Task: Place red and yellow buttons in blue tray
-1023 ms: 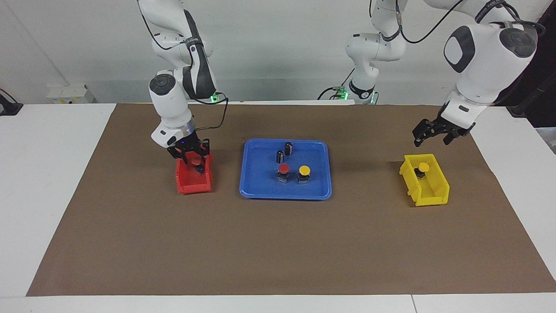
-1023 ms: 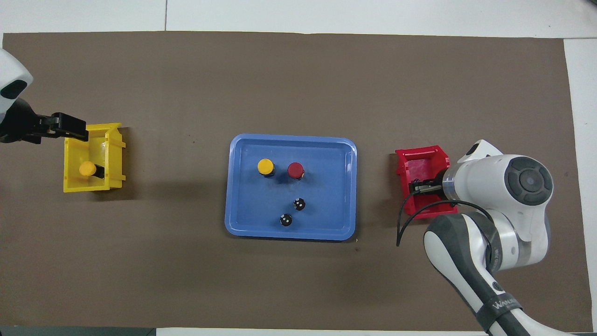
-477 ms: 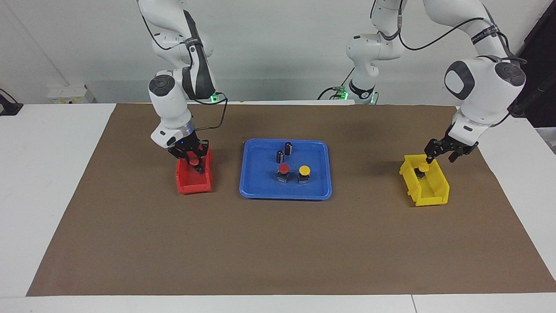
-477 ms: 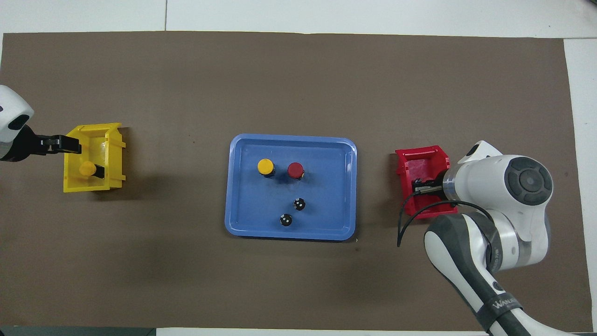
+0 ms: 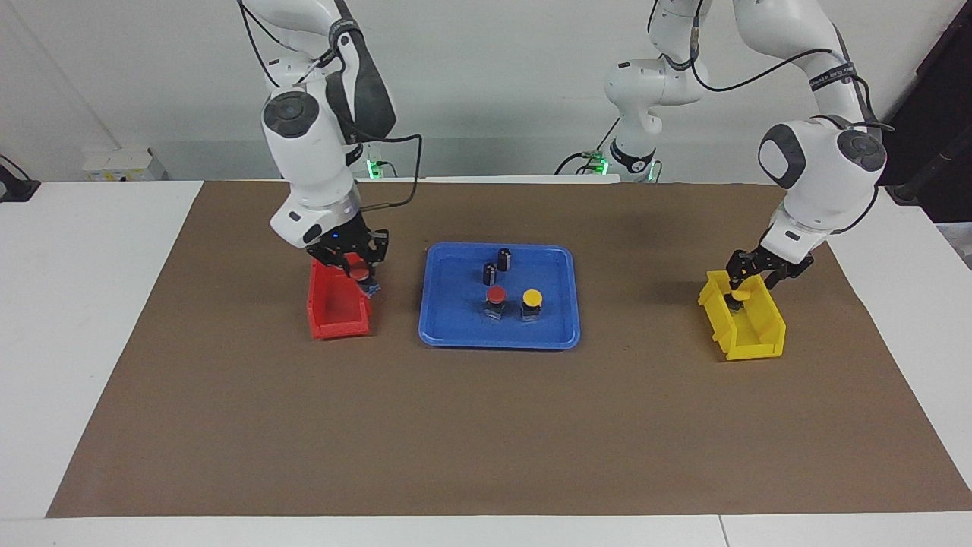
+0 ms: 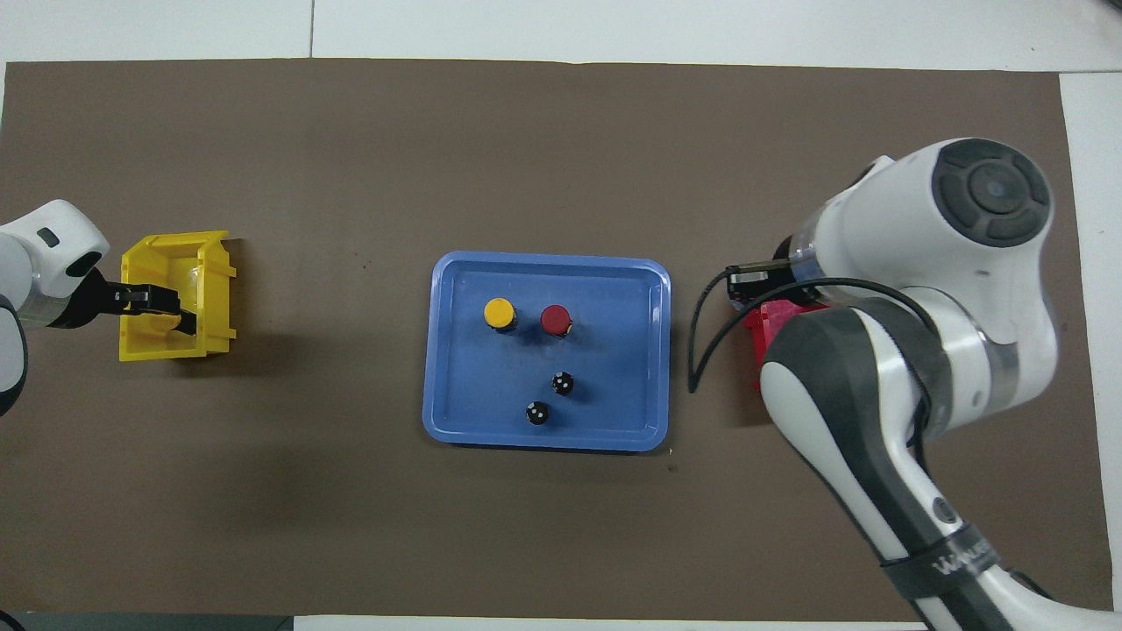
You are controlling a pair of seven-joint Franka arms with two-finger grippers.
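A: Where do things stand?

B: The flat bright blue plastic tray sits mid-frame in the facing view and already holds one red-capped push button and one yellow-capped push button, plus two dark capless cylinders nearer the robots. The right gripper, left of centre in that view, is closed on a second red mushroom button, lifted just over the upper corner of the small red plastic bin, beside the tray.

A: And the other arm?

B: The left gripper is at the right of the frame, coming down just above the small yellow plastic bin, its open fingers still above the second yellow-capped button. They have not closed on it yet.

A: What might go wrong?

B: The red button looks tilted in the jaws, so it could slip or land on its side when released. If it comes down among the items already in the tray, it may knock one over. On the yellow side, a lift with a poor grip on the rounded cap could drop the button, or the fingers could snag the bin wall and drag the light bin along the table.
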